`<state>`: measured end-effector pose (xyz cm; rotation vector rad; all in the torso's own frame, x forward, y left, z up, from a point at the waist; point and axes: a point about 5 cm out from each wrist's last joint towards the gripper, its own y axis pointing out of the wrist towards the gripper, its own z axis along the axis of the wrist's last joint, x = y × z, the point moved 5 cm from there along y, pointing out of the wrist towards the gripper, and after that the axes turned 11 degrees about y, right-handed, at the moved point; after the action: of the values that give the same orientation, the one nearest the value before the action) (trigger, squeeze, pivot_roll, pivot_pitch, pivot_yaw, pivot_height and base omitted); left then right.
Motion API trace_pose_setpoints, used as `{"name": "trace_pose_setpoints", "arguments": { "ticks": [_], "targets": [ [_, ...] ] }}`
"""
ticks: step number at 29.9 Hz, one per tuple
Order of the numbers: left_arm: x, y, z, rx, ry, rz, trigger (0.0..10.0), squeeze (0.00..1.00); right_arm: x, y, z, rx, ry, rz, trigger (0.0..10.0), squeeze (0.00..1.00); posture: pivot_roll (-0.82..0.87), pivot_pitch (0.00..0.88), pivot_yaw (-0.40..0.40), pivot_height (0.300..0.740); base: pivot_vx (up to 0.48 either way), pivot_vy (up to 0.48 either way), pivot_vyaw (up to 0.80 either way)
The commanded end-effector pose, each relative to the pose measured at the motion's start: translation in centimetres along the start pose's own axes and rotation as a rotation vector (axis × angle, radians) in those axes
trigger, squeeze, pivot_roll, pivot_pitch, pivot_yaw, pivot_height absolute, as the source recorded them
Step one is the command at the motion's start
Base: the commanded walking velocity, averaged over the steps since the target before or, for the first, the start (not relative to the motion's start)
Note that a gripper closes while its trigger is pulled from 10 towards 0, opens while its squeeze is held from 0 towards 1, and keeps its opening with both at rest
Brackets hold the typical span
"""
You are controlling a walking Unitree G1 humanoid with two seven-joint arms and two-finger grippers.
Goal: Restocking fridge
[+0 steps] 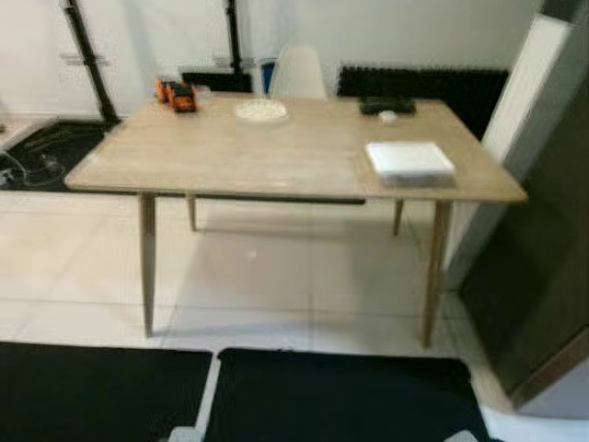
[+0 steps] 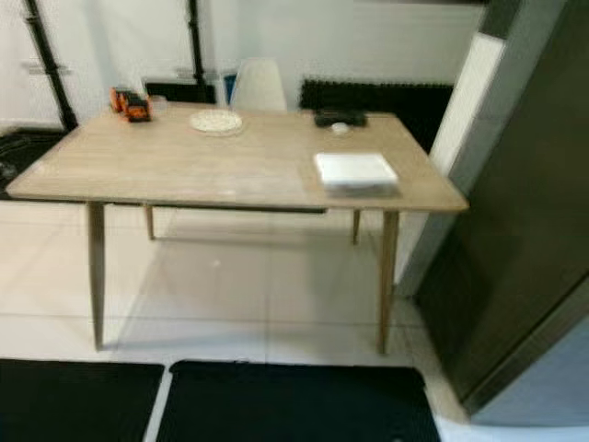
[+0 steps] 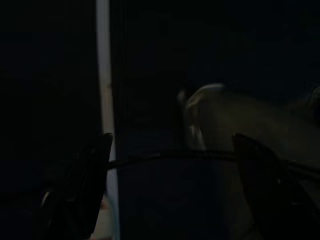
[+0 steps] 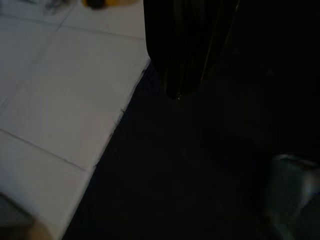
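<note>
**Presently: table, fridge side and floor, as seen from the head camera**

Item 1. Wooden table (image 1: 276, 157), four slanted legs, standing on pale floor tiles (image 1: 276, 276). The picture is slightly blurred.

Item 2. On the table, near its right front corner: flat white box (image 1: 409, 159), lying level.

Item 3. At the far edge, centre: round pale plate (image 1: 260, 110). Contents not readable.

Item 4. At the far left corner: small orange-and-black object (image 1: 177, 94), kind unclear.

Item 5. At the far right: flat black device (image 1: 386, 106), with a small white thing just in front of it.

Item 6. Behind the table: white chair (image 1: 297, 74), back visible above the tabletop; dark radiator-like panel (image 1: 423, 85) on the wall; two black stands (image 1: 87, 55) left of the chair.

Item 7. Right of the table: dark tall fridge (image 2: 525, 230), its side turned to the camera, with a white panel edge (image 2: 465, 120) between it and the table.

Item 8. Nearest the camera: two black floor mats (image 1: 340, 396), side by side, a pale gap between them.

Item 9. Left gripper (image 3: 170, 180), wrist view very dark: two black fingers (image 3: 85, 185) stand well apart, a thin dark cable running across between them; a pale vertical strip and a dim rounded shape lie beyond.

Item 10. Right gripper (image 4: 182, 75), wrist view: the black fingers (image 4: 170, 50) lie together, hanging over the edge where a black mat (image 4: 200, 175) meets the white tiles.
</note>
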<state>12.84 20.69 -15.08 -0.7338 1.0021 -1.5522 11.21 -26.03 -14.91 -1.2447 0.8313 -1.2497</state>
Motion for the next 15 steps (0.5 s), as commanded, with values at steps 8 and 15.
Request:
{"name": "trace_pose_setpoints", "arguments": {
  "ticks": [8, 15],
  "targets": [
    [0.98, 0.04, -0.50, -0.018, 0.005, -0.031, 10.0, 0.00, 0.41, -0.06, -0.16, -0.004, 0.008, -0.010, 10.0, 0.00, -0.07, 0.000, -0.031, 0.740, 0.000, -0.459, 0.00],
    [0.93, 0.07, -0.28, -0.010, 0.005, -0.029, 10.0, 0.00, 0.40, -0.06, 0.04, 0.001, 0.006, -0.007, 10.0, 0.00, -0.07, 0.000, -0.033, 0.740, 0.000, -0.453, 0.00]
  ]
}}
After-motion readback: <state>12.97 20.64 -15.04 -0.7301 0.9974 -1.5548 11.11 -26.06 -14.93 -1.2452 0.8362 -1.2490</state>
